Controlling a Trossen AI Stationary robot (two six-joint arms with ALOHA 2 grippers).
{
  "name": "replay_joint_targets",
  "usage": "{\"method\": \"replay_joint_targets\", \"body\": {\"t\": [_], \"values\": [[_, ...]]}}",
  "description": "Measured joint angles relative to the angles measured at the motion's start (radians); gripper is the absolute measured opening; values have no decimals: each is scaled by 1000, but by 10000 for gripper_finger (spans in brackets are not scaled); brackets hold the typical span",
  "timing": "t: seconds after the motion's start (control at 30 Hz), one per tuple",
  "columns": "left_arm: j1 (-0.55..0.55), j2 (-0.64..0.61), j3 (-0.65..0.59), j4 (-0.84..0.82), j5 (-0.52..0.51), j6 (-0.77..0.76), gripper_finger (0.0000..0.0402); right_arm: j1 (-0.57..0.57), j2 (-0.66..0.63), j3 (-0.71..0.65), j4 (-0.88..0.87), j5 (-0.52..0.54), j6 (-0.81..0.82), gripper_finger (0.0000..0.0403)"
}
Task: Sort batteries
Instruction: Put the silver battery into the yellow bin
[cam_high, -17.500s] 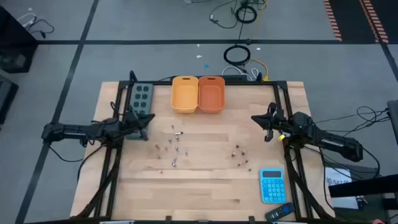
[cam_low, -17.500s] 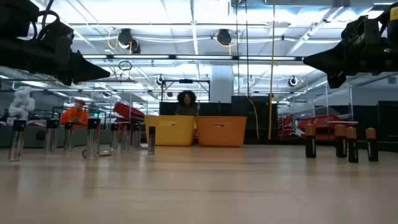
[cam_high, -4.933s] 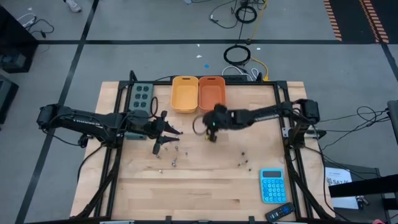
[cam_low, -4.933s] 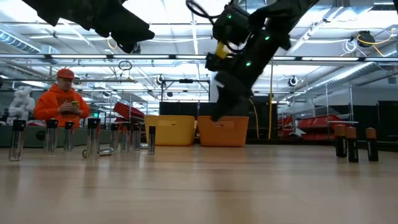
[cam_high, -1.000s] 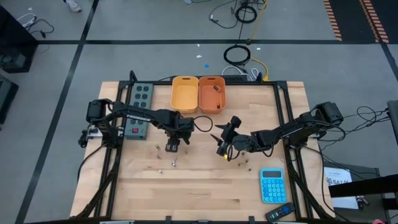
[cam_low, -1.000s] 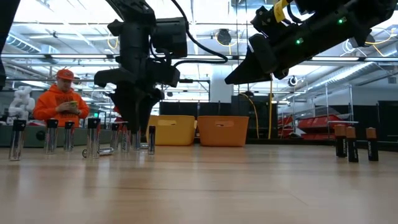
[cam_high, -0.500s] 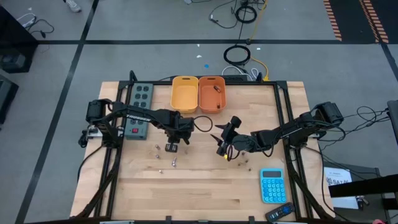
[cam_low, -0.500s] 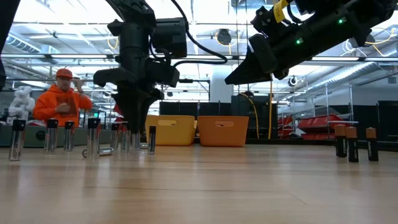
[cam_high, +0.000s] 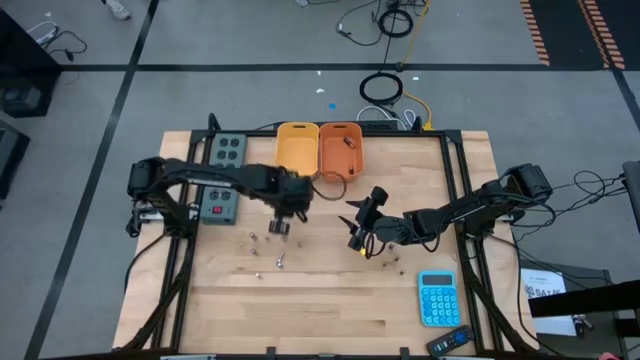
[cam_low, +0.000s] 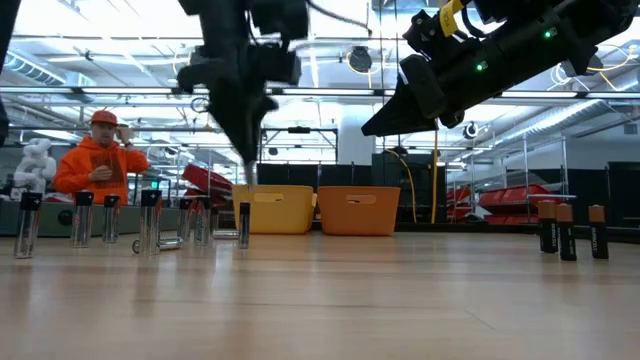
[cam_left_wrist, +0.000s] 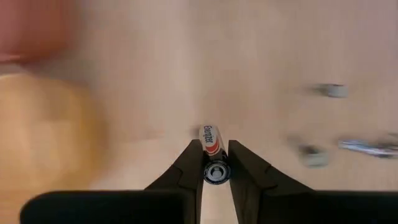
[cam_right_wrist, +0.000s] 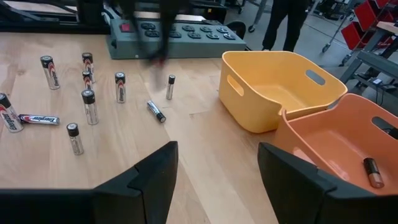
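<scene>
1. Table (cam_high: 330, 310) — wooden work surface carrying everything below; the left arm reaches in from the left, the right arm from the right.
2. Left arm and left gripper (cam_high: 282, 226) — half a second ago the gripper stood low among the upright cells on the left of the table; it now hangs higher, its fingers clear of the tops of the standing batteries in the low view. Its fingers (cam_left_wrist: 186, 171) are clenched on a battery (cam_left_wrist: 212, 152) (silver cell with a red-and-dark label, one end cap facing the wrist camera). The lift probably means the pick succeeded and the carry to a bin comes next.
3. Right arm and right gripper (cam_high: 358, 226) — has not moved over the last second; it hovers right of centre, above the table, fingers spread wide and holding nothing.
4. Yellow bin (cam_high: 297, 152) and orange bin (cam_high: 339, 152) — side by side at the far edge. The orange bin already holds one dark battery (cam_right_wrist: 372, 172); the yellow bin looks empty in the right wrist view.
5. Power strip (cam_high: 225, 160) — grey, far left, beside the yellow bin.
6. Blue calculator (cam_high: 438, 298) — near right corner, not part of the sort.
7. Loose batteries (cam_right_wrist: 90, 106) — a cluster left of centre, most upright, a few lying flat; a smaller dark group (cam_low: 567, 230) stands on the right. Most are unsorted — the task is at an early stage.
</scene>
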Motion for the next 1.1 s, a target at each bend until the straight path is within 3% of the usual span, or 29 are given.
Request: {"method": "replay_joint_targets", "body": {"t": [0.13,0.37,0.5,0.63,0.7,0.83,0.93,1.1], "values": [[108,-47,1,7,-172,27,55,5,0,0,-5,0,10,212],[325,-73,0,163,-166,34,58,13,0,0,-2,0,11,212],[378,-72,0,139,-79,26,136,13,0,0,-7,0,19,212],[374,-78,3,57,-85,26,224,13,0,0,-13,0,21,212],[363,-92,5,-9,3,35,244,13,0,0,-18,0,31,212],[270,-103,3,-168,163,109,246,13,1,0,-36,0,56,212],[170,-103,-21,-215,156,146,233,13,1,0,-45,0,66,212],[56,-102,-67,-144,65,134,224,18,1,0,-46,-4,76,212]]}}
